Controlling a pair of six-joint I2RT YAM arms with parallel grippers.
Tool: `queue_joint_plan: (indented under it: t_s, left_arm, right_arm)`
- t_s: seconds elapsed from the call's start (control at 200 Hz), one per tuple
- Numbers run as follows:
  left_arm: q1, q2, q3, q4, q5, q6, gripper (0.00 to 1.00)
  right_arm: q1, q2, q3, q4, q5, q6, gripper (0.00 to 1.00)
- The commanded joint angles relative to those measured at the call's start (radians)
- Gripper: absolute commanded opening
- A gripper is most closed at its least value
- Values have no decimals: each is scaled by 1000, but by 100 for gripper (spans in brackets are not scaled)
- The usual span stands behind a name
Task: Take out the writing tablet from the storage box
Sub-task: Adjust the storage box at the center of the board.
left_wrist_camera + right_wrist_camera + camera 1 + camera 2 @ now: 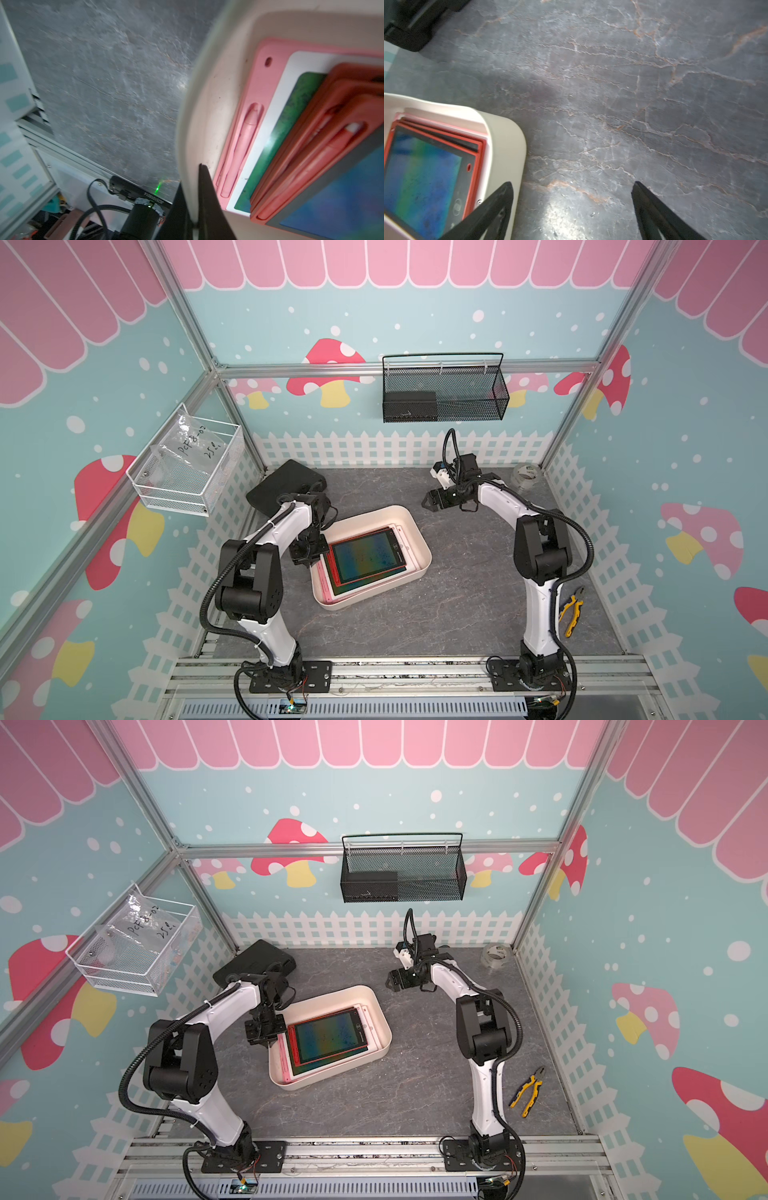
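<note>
Early stage of the removal. The storage box (420, 536) is set near the middle of the tabletop (457, 605), and nothing has been taken out of it: the writing tablets (328, 1038) lie flat inside, stacked. Three are counted, as far as the left wrist view allows: one pink tablet (251, 93) at the bottom and two red ones above it, the top red tablet (368, 556) lying screen up and untouched. The left jaws, on the left arm (282, 522), are clenched on the box wall on that arm's side, one jaw inside the rim and one outside, so the box is judged to be dragged along. The right jaws, on the right arm (498, 497), are spread wide and empty above the tabletop near the box's far corner. Left to do: a tablet is to be grasped, lifted clear and set down outside. Also counted: two arms, one box, one black case (282, 485), one black wire basket (444, 398), one white wire basket (183, 481), one roll of tape (525, 477), one pair of pliers (571, 612).
</note>
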Motion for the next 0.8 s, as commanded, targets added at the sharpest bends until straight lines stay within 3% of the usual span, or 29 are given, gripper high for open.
queue_joint_plan:
  t_s: [0.0, 0.475, 0.595, 0.791]
  left_arm:
    - [83, 19, 65, -69, -151, 95, 2]
    - [214, 125, 178, -16, -197, 301, 10]
    - [271, 134, 224, -23, -240, 272, 28]
    - [282, 111, 240, 4, -182, 275, 32]
  right_arm:
    - [17, -54, 3, -47, -105, -3, 91]
    - [144, 86, 136, -175, -167, 36, 89]
    - [160, 108, 148, -174, -205, 56, 89]
    - [175, 139, 169, -186, -241, 67, 88]
